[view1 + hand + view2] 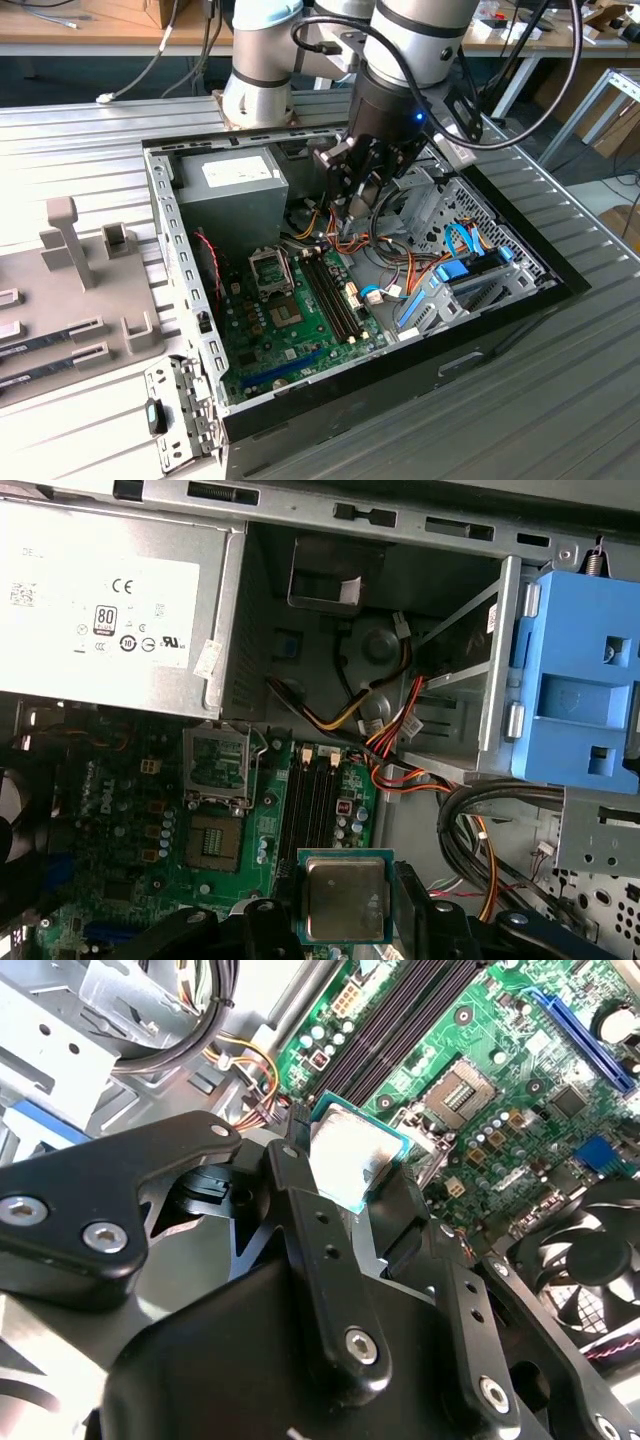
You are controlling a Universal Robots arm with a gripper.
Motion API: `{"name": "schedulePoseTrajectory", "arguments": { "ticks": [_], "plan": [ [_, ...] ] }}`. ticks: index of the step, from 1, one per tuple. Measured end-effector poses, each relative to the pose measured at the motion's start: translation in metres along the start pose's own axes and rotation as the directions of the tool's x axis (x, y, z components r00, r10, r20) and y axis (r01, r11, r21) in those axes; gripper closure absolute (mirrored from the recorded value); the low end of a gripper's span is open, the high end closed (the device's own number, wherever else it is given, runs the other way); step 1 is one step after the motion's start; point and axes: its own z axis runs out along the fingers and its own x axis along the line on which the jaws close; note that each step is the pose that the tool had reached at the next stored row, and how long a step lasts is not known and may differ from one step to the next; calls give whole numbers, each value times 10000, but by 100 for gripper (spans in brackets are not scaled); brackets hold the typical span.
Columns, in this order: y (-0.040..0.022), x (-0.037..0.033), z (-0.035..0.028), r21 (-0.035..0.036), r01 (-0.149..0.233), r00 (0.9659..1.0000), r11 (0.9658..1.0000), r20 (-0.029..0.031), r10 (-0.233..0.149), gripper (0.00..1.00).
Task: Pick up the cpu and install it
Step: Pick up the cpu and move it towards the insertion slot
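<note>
In both wrist views the cpu (352,1150) (345,895), a silvery square chip with a thin green rim, sits clamped between the black fingers (300,1190) of my gripper (352,1175) (345,915). In the exterior view my gripper (348,200) hangs inside the open computer case, above the memory slots (330,290) and the cable bundle. The open cpu socket (270,268) (215,840) (462,1085) lies on the green motherboard, below the gripper and towards the exterior view's left.
The grey power supply (225,180) (110,600) fills the case's back corner. Orange and yellow cables (400,740) run beside a blue drive bracket (585,670) (460,270). A black fan (590,1270) sits near the socket. A grey fixture tray (70,280) lies outside the case.
</note>
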Motion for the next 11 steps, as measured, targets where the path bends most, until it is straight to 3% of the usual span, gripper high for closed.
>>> {"name": "schedulePoseTrajectory", "arguments": {
  "ticks": [11],
  "plan": [
    [-43, 88, 36, -1, 1, 10000, 10000, 0, -1, 53]
  ]
}}
